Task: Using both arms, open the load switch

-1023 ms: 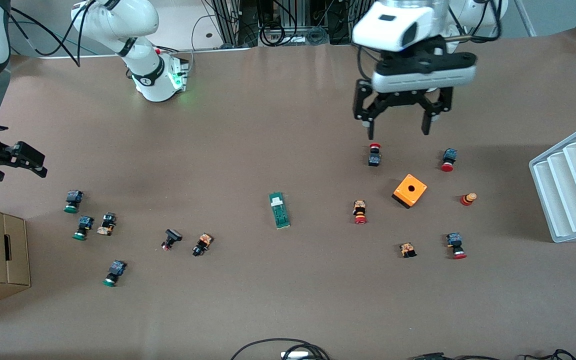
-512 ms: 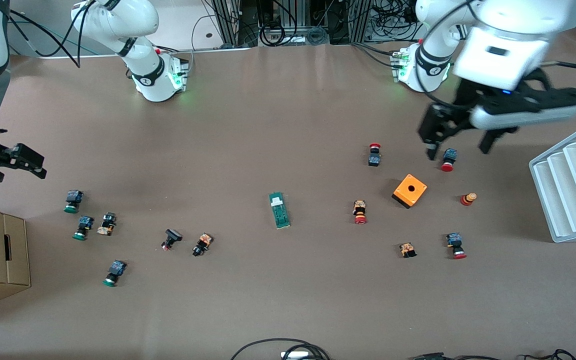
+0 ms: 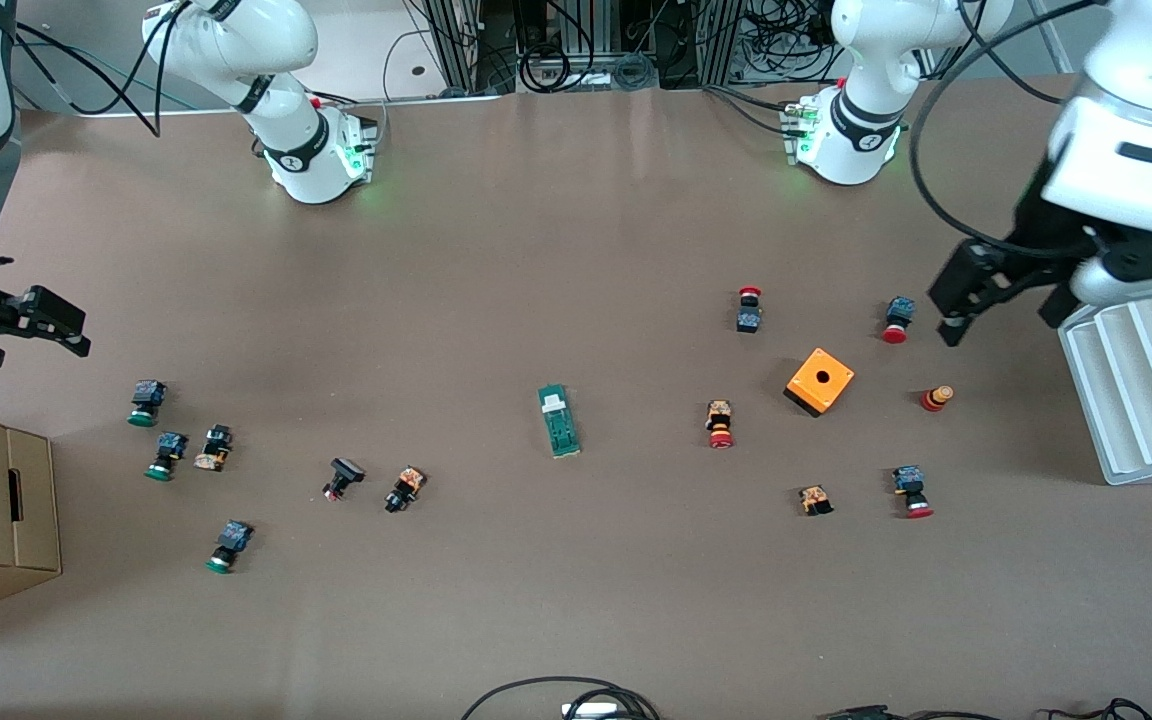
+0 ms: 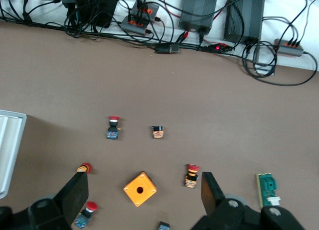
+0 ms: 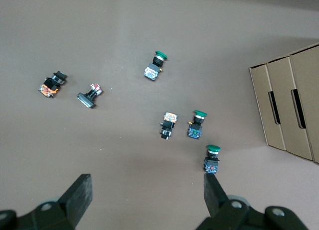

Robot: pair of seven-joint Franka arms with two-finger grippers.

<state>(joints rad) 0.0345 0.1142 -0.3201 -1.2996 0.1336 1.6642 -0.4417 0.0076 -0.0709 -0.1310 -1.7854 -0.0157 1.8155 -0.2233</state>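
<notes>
Switch (image 3: 559, 421) lies mid-table, well clear of the orange box (image 3: 820, 381) toward the right arm's end, long axis running toward the camera — slim green block, white piece at the end away from it. Left gripper (image 3: 1006, 310) open and empty by the white rack (image 3: 1146, 400); right gripper (image 3: 31, 325) open, empty, waiting. Neither is near.

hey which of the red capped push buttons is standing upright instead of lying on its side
The red-capped button between the orange box and the white rack, about as far from the front camera as the box. Its short orange body stands on end; the others lie tipped over.
</notes>
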